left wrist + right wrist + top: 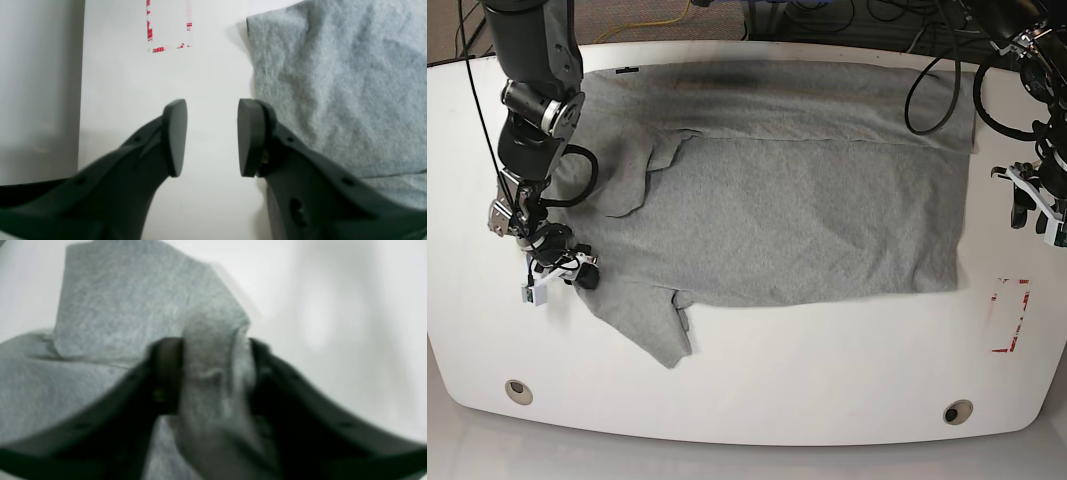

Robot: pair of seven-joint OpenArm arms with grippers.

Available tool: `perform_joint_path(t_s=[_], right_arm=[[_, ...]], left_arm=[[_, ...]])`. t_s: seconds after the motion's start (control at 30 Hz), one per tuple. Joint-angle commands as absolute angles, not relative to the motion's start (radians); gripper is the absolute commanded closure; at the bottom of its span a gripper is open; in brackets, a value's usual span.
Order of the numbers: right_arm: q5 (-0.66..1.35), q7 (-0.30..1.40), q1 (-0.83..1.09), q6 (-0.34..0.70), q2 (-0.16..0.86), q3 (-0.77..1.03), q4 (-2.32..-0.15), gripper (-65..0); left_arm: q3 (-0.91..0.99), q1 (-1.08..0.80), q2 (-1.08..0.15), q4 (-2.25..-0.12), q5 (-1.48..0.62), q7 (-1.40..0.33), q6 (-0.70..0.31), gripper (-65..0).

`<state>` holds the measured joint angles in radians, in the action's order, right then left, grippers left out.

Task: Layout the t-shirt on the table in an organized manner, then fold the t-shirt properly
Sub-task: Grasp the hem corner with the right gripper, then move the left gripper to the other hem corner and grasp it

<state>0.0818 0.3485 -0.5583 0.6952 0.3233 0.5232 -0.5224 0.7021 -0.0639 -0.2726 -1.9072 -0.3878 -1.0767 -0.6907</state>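
Observation:
The grey t-shirt (807,200) lies spread across the white table (757,400), with no lettering showing. At the shirt's left side my right gripper (562,272) sits by the near sleeve (652,320). In the blurred right wrist view the right gripper (215,373) is closing on a bunched fold of the t-shirt (116,306). My left gripper (1037,215) hangs just past the shirt's right edge. Its wrist view shows the left gripper (211,136) open over bare table (206,73), nothing between the pads, with the t-shirt (333,83) beside its right finger.
A red-lined rectangular mark (1010,315) lies on the table near the left gripper, and shows as the red mark (168,26) in the left wrist view. Two metal grommet holes (518,391) (957,411) sit near the front edge. Cables hang behind the table.

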Motion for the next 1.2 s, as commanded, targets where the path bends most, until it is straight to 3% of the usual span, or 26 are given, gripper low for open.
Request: perform_joint_path(t_s=[0.0, 0.1, 0.27, 0.67, 1.17], right_arm=[[0.085, 0.338, -0.591, 0.698, 0.338, 0.522, -0.535, -11.4], [0.044, 0.338, -0.595, 0.698, 0.338, 0.522, -0.535, -4.6], [-0.001, 0.338, -0.596, 0.698, 0.332, 0.522, -0.536, -4.1], [0.001, 0.338, -0.59, 0.698, 0.332, 0.524, -0.536, -4.1], [0.002, 0.338, -0.587, 0.698, 0.331, 0.526, -0.536, -4.0]], left_arm=[[0.7, -0.047, -0.289, -1.893, -0.377, -1.055, -0.665, -25.0], [0.668, 0.007, -0.289, -1.819, -0.352, -1.055, -0.619, -29.7], [0.654, 0.117, -0.291, -1.646, -0.317, -1.055, -0.568, -37.6], [0.648, 0.397, -0.292, -1.196, -0.206, -0.975, -0.522, -38.1], [0.57, 0.495, -0.285, -0.885, -0.205, -0.78, -0.519, -38.1]])
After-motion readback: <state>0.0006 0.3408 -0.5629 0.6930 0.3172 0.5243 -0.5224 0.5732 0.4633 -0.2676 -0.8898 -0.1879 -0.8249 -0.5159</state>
